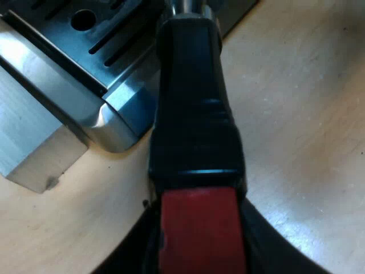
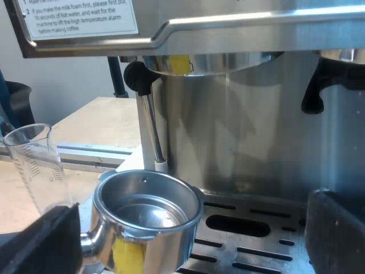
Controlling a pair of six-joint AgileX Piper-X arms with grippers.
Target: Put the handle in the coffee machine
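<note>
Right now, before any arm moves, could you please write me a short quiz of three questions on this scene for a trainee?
1. True or false: the metal holder is over the machine's drip tray, not locked in.
2. What does the left gripper grip? A) mug B) the holder's handle C) tamper
3. Fill in: near the holder stands a measuring ____.
Key: 1 true; 2 B; 3 glass.

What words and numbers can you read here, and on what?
"2 If you make the milk foam first, please first put 10 seconds of hot water, and wait for the machine to lift the high temperature alarm before making coffee": label on the espresso machine.
Line above: cut off.
Measuring glass: marks too small to read.
</note>
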